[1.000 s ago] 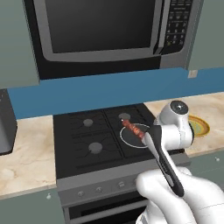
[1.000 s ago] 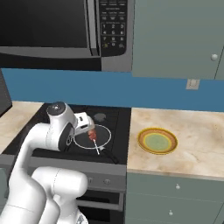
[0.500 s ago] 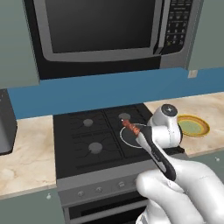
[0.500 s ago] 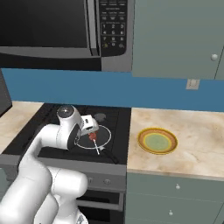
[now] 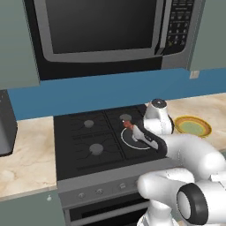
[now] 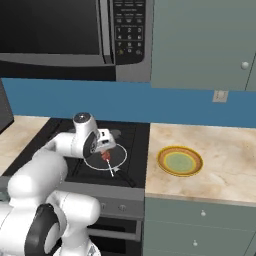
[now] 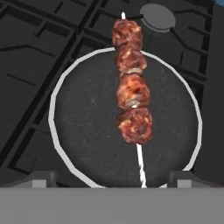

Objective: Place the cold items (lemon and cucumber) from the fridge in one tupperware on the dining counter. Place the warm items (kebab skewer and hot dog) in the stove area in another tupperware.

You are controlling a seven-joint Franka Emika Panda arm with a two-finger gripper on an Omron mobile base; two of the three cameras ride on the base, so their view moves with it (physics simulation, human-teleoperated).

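Black stove (image 5: 88, 141) sits under the microwave (image 5: 106, 31); a kebab skewer (image 7: 131, 87) lies across a round pan (image 7: 83, 118) at its right-hand burners. End effector (image 7: 111, 177) hovers above, jaws wide, empty.

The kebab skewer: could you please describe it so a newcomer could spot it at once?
Below the microwave, on the black stove, lies a round dark pan with a pale rim. Across it lies the kebab skewer: four reddish-brown meat chunks on a thin white stick, the only food there.
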